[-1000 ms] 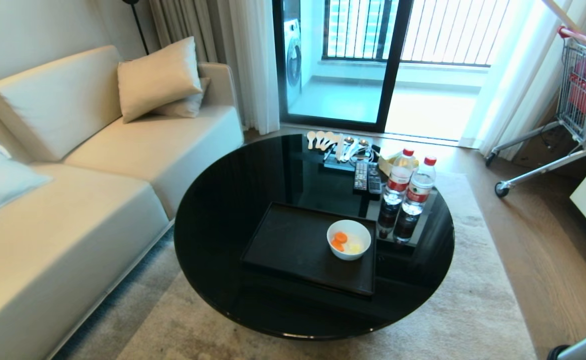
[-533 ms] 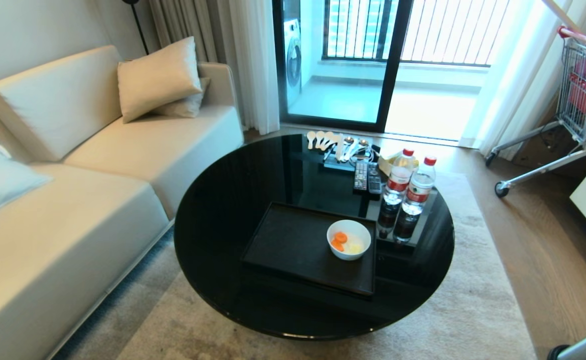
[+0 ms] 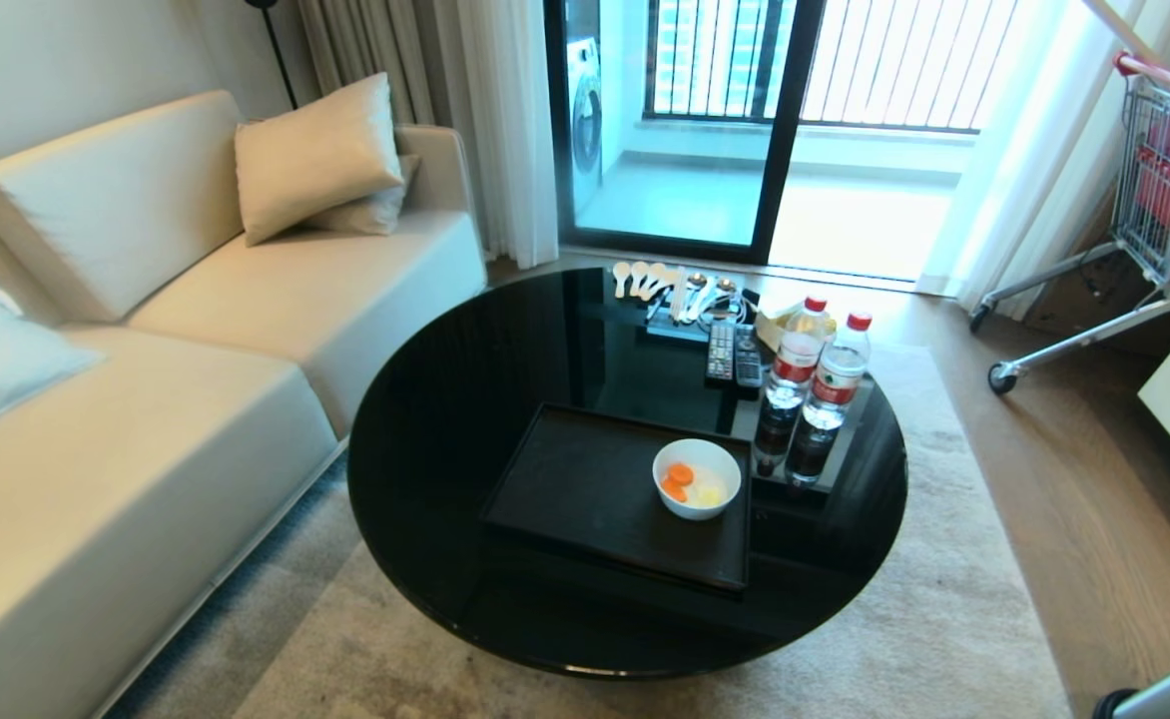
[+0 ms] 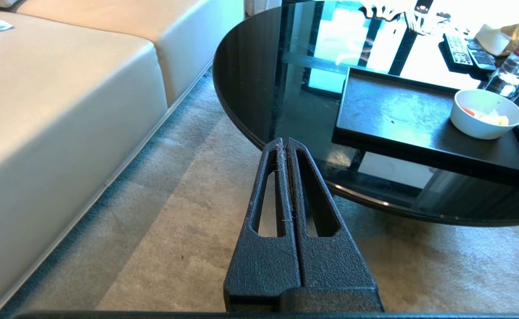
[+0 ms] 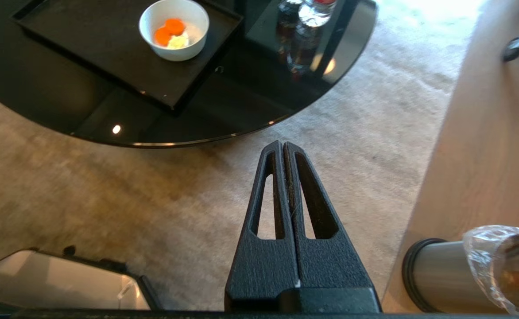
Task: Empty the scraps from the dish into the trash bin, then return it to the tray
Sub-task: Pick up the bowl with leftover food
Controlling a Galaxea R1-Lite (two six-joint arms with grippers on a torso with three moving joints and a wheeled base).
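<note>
The round glossy black tabletop [image 3: 445, 479] is seen in the middle of the head view, with a cream sofa [image 3: 146, 399] on the robot's left and wooden floor on its right. On the tabletop the tray [image 3: 585, 489] is laid with its long axis running across the robot's front, and two water bottles [image 3: 815, 389] are stood just beyond its right end. The dish [image 3: 697, 478] is set upright in the right half of the tray, near the far right corner, and the scraps [image 3: 685, 482], orange slices and pale bits, are held inside it. The trash bin [image 5: 445, 274] is placed on the floor at the robot's right, well apart from the table. Neither arm is caught in the head view. The right gripper [image 5: 283, 148] is held over the rug short of the table edge, its two fingers pressed together and nothing between them; the dish lies ahead of it and off to its left. The left gripper [image 4: 284, 144] is likewise closed and empty, low by the sofa side. Since the dish and the bin are both on the right, the right arm is judged the nearer one for the coming reach, and its fingers would have to be parted first.
</note>
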